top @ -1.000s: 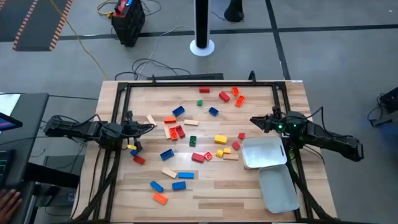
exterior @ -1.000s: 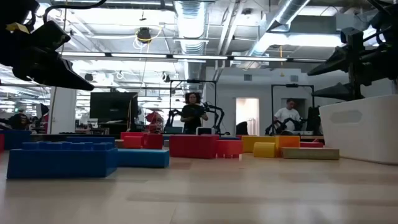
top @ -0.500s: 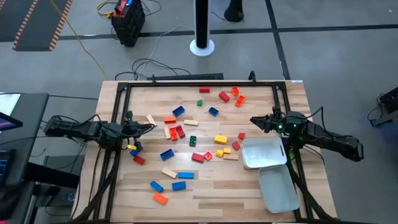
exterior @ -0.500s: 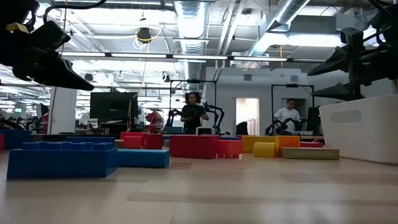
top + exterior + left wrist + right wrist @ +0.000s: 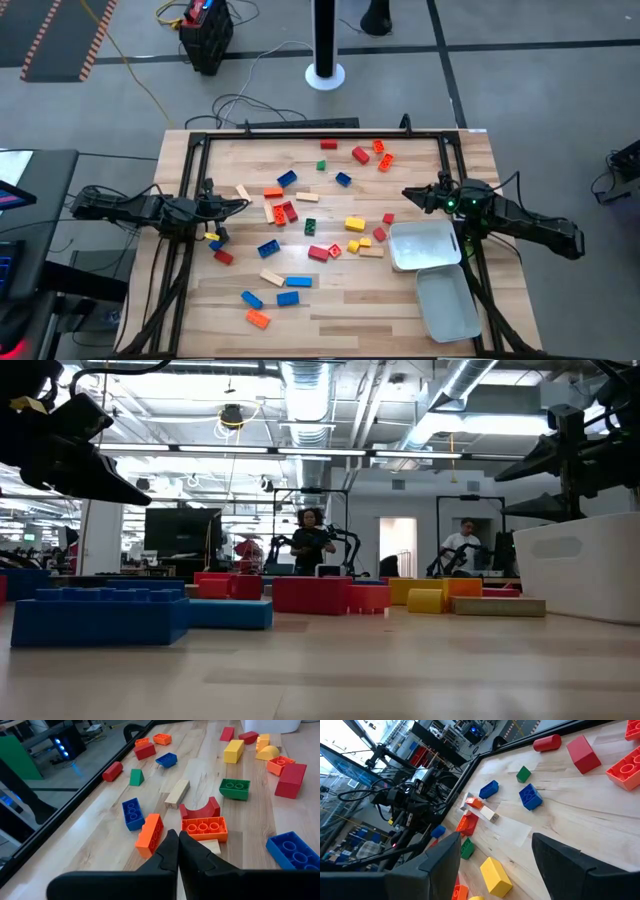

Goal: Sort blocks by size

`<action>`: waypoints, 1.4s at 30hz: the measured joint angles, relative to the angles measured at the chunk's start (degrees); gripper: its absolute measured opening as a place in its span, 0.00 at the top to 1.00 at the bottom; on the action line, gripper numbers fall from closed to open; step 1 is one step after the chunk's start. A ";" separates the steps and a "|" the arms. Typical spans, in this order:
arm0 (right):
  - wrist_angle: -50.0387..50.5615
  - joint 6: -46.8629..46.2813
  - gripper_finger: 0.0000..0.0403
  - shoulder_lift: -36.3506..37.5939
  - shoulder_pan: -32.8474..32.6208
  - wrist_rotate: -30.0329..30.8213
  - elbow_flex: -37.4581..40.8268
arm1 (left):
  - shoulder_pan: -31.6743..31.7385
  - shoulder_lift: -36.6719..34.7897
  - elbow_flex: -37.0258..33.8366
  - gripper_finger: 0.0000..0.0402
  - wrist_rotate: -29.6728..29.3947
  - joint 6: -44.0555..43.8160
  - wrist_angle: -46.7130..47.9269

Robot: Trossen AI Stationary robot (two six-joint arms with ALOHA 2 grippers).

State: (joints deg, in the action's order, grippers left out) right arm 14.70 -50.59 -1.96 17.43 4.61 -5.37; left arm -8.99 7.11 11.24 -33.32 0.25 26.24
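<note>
Several blocks in red, orange, blue, yellow, green and tan lie scattered flat on the wooden table (image 5: 330, 300), such as a yellow one (image 5: 355, 224) and a blue one (image 5: 268, 249). My left gripper (image 5: 245, 205) hovers shut at the table's left side, short of an orange block (image 5: 150, 834) and a red arch block (image 5: 200, 811). My right gripper (image 5: 408, 195) hovers open at the right side, just beyond the far end of the white trays, with nothing between its fingers (image 5: 440, 865).
Two white trays stand at the right, one (image 5: 425, 245) near my right gripper and one (image 5: 447, 305) by the near right corner. A black frame (image 5: 300, 128) rims the table. People stand in the room beyond (image 5: 310, 540).
</note>
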 joint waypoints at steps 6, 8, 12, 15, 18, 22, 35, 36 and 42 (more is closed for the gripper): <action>0.00 0.00 0.33 -0.01 0.01 0.00 0.00 | 0.00 0.00 -0.02 1.00 0.00 -0.02 0.00; 0.01 0.00 0.33 -0.01 0.00 0.00 0.00 | 0.02 0.00 -0.02 1.00 0.02 -0.01 0.01; 0.01 0.00 0.33 0.00 0.01 -0.01 0.00 | 0.01 -0.02 -0.01 1.00 0.02 -0.01 0.01; 0.00 0.00 0.33 0.00 0.01 0.00 0.00 | 0.01 0.00 0.00 1.00 0.02 0.00 0.02; 0.00 0.00 0.33 0.00 0.02 0.00 0.00 | 0.01 -0.01 -0.01 1.00 0.02 0.00 0.00; 0.00 0.00 0.33 -0.01 0.01 0.01 0.00 | 0.02 -0.02 -0.01 1.00 0.01 -0.02 0.00; 0.01 0.00 0.33 -0.01 0.01 0.00 0.00 | 0.00 -0.02 -0.02 1.00 0.02 -35.54 -7.61; 0.01 0.00 0.33 -0.01 0.01 0.01 0.00 | 0.01 -0.02 -0.01 1.00 0.02 -38.18 -7.58; 0.02 0.00 0.33 -0.01 0.00 -0.01 0.00 | 0.21 0.00 -0.02 1.00 -0.73 -37.40 -8.69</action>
State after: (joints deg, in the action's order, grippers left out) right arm 14.72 -50.59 -1.97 17.43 4.60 -5.37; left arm -8.78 7.11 11.22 -34.04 -37.14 17.55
